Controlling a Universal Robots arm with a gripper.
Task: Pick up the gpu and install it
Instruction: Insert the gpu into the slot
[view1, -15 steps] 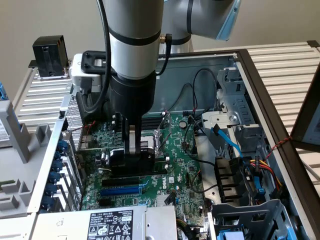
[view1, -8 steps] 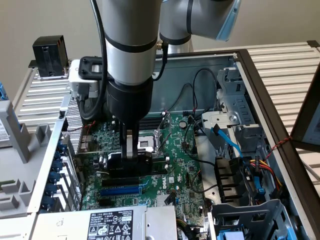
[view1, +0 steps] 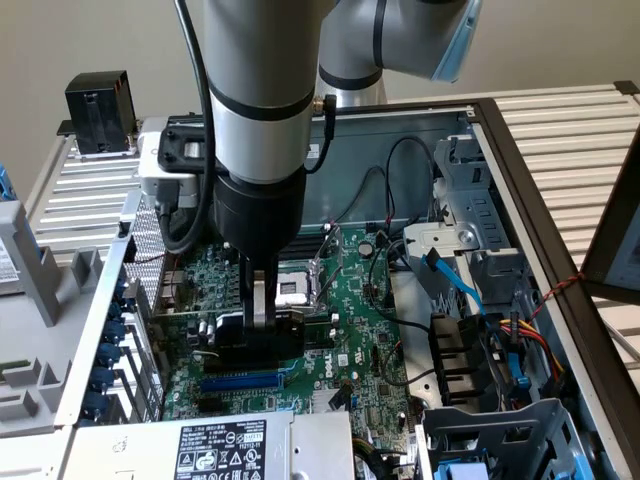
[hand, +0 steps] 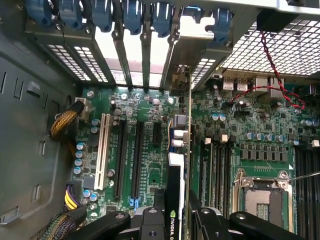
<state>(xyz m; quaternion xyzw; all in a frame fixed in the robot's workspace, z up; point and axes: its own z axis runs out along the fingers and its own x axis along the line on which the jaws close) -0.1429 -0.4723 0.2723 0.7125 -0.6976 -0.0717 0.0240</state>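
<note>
Gripper (hand: 177, 222) is sitting right up close, jaws partway closed and pinching the gpu (hand: 173, 197). Over the motherboard (view1: 355, 310) I'm holding the card on edge. In the exterior view it's hanging at the gripper's 6 o'clock, long axis running 9-to-3, with the blue slot (view1: 240, 382) lying at its 6.

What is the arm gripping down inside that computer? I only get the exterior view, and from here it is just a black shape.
Observer: The wrist view shows the gripper shut on the gpu, seen edge-on, with a green logo on its black shroud.
Operator: Are there free sockets next to it?
Observer: Yes. Two long slots lie empty side by side on the motherboard, right beside the card.
Operator: Anything past those?
Observer: One white slot, also empty.
</note>
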